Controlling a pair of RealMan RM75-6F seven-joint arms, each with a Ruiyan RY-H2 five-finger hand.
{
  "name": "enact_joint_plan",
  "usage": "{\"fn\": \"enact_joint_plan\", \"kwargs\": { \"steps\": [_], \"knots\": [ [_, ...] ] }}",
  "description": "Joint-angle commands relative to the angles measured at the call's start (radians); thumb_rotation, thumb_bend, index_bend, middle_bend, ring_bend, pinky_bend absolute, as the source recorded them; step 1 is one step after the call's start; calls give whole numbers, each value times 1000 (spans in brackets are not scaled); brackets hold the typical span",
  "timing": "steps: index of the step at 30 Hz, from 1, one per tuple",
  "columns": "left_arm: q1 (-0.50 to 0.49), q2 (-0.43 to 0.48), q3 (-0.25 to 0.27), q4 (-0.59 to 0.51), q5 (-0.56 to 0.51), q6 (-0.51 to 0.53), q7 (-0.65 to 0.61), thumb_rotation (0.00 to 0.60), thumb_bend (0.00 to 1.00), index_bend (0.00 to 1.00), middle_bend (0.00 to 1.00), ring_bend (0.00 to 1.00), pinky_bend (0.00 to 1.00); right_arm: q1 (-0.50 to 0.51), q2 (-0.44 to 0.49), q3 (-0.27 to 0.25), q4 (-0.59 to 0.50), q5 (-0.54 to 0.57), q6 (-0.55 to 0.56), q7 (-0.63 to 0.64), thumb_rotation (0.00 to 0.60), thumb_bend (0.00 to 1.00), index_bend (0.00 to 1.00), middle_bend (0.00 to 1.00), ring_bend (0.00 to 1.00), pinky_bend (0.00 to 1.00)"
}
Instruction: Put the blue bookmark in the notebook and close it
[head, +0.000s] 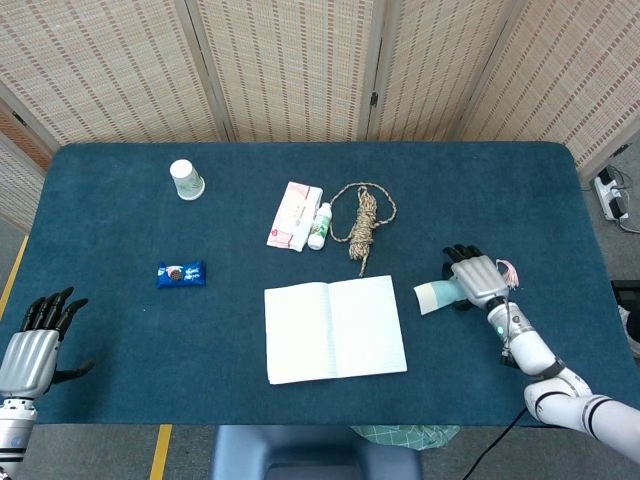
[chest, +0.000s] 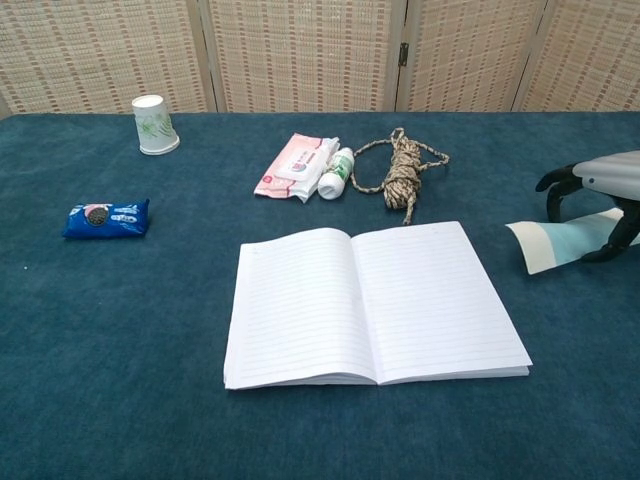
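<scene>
The right hand (head: 476, 279) sits at the right of the frame with its dark fingers curled down over the far end of the blue bookmark (head: 436, 296). The bookmark's near end curls up off the desk (head: 120, 330), which suggests a pinch that is lifting the strip; the chest view shows a thumb below and fingers above it. The hand is judged to be grasping the bookmark, though contact at the fingertips is not fully visible. The bookmark lies just beside the right page edge of the notebook (head: 335, 329), which is open flat at lower centre, placed to receive it. The left hand (head: 34, 350), at the lower left corner, is released, fingers spread, holding nothing and well apart from everything.
</scene>
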Motion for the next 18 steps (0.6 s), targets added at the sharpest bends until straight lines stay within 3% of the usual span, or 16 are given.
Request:
{"fn": "enact_joint_plan", "kwargs": {
  "steps": [1, 3, 8, 18],
  "knots": [
    [0, -1, 0, -1, -2, -1, 3, 600, 190, 193, 66, 0, 0, 15, 17, -52, -29, -200, 108, 64, 600, 271, 496, 150, 102, 128],
    [1, 0, -1, -3, -5, -1, 4, 600, 191, 193, 66, 0, 0, 42, 19, -90, -2, -330, 169, 114, 600, 265, 496, 150, 105, 135],
    [1, -1, -6, -3, -15, -1, 6, 600, 190, 193, 66, 0, 0, 123, -6, -136, 77, -524, 268, 169, 600, 248, 496, 149, 105, 205],
    [6, -1, -14, -3, -24, 12, 9, 600, 191, 191, 65, 0, 0, 275, -133, -218, 339, -779, 445, 269, 600, 233, 493, 139, 109, 209]
  ]
}}
